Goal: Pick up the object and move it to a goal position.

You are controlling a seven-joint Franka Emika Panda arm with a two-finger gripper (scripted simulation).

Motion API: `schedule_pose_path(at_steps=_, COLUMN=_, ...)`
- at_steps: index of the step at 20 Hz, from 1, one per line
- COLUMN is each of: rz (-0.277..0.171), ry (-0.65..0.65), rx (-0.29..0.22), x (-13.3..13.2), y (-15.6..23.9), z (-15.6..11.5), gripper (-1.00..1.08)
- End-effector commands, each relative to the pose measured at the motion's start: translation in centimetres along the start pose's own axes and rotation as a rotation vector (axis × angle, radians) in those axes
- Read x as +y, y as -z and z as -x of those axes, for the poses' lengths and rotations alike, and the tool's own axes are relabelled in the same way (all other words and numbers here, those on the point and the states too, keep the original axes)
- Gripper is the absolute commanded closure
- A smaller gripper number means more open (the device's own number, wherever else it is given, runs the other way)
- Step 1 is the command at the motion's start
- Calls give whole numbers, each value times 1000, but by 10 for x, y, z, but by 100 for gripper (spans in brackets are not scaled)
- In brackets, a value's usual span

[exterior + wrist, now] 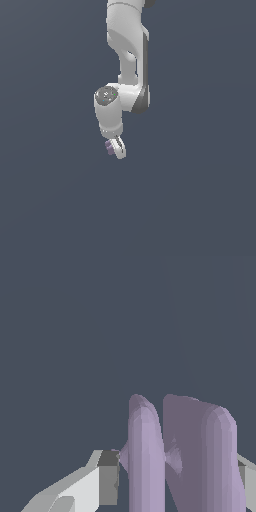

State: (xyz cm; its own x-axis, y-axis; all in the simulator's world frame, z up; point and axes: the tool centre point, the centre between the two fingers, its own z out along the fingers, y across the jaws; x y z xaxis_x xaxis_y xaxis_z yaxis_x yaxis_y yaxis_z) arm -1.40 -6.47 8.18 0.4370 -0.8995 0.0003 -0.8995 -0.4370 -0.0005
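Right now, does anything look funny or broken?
Nothing looks broken. The claw holds the tiny purple grooved block between its fingers. In the exterior view the block pokes out toward the view's left, so the grip seems a bit off-center.

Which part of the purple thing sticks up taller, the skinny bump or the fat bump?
Neither clearly: on the purple piece between the gripper fingers, both bumps reach about the same height. The fat bump is simply wider, with a groove between them.
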Motion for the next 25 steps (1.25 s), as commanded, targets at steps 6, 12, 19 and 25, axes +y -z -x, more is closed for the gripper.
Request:
schedule_pose_path(at_steps=6, rz=0, ry=1, rx=0, x=-19, y=54, z=51, gripper=108)
schedule_pose_path(at_steps=12, rz=1, ry=1, rx=1, x=-34, y=94, z=88, gripper=108)
schedule_pose_path(at_steps=19, rz=1, ry=2, rx=1, x=-44, y=117, z=109, gripper=108)
schedule_pose_path(at_steps=25, rz=1, ry=2, rx=0, x=-45, y=116, z=108, gripper=108)
